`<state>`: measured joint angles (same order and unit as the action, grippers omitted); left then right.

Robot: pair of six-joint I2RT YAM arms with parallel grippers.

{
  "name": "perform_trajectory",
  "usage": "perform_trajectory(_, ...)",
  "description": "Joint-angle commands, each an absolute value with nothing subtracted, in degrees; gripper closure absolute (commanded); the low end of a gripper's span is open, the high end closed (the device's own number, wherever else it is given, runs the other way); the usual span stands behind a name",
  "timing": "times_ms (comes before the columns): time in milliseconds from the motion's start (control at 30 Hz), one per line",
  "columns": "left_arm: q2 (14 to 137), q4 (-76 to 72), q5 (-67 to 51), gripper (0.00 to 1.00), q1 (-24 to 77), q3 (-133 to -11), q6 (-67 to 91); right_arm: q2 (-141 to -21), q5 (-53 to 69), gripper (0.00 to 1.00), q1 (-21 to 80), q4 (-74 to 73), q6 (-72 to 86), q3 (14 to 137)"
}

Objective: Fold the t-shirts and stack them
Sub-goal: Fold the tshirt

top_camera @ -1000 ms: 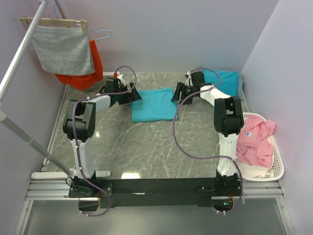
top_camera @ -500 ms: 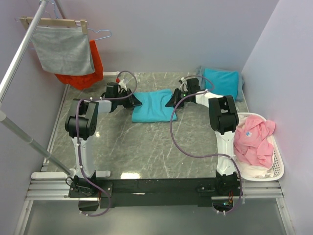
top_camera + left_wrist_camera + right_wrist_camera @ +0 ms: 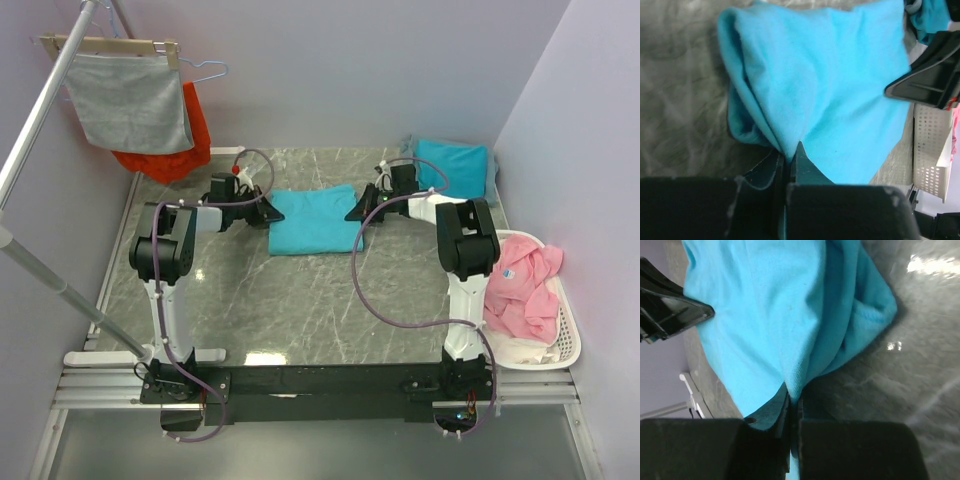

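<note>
With the left gripper point(image 3: 268, 211) and right gripper point(image 3: 352, 213) now lowered and clamped on opposite edges of the t-shirt point(image 3: 312, 222), open both and let it go.

Overhead view: bright, even light; shadows are kept soft; a pale glare patch is seen on the table point(image 3: 265, 357) at its near edge. Wrist views: the t-shirt point(image 3: 830, 90) is softly shaded in its folds; the near foreground is rendered dark and blurred.
</note>
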<state>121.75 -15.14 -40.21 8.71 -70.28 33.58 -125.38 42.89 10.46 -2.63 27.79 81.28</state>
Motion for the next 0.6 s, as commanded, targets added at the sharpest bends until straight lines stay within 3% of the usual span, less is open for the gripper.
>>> perform_trajectory(0,120.1,-14.9,-42.0,0.99,7.8,-69.4,30.8,-120.3,39.6,1.0,9.3,-4.7,25.3,81.1)
perform_trajectory(100,121.0,-15.3,-43.0,0.99,7.7,-69.4,30.9,-120.4,40.1,1.0,8.9,-7.6,24.6,81.7)
perform_trajectory(167,121.3,-15.8,-43.7,0.69,7.6,-69.6,31.4,-120.1,39.8,0.84,8.4,-7.0,25.0,81.1)
perform_trajectory(200,121.6,-16.8,-44.0,0.52,7.7,-69.4,31.8,-119.9,39.9,0.66,8.4,-7.2,25.0,81.0)
perform_trajectory(267,121.3,-17.2,-44.3,0.01,7.6,-69.6,32.1,-119.4,39.2,0.51,8.2,-7.6,24.7,81.1)
perform_trajectory(300,121.0,-17.6,-44.4,0.01,7.6,-69.6,32.2,-119.0,38.2,0.45,8.1,-8.3,24.3,81.2)
perform_trajectory(567,116.7,-12.8,-36.0,0.01,7.6,-68.7,29.6,-115.8,29.5,0.37,7.9,-14.1,19.1,83.1)
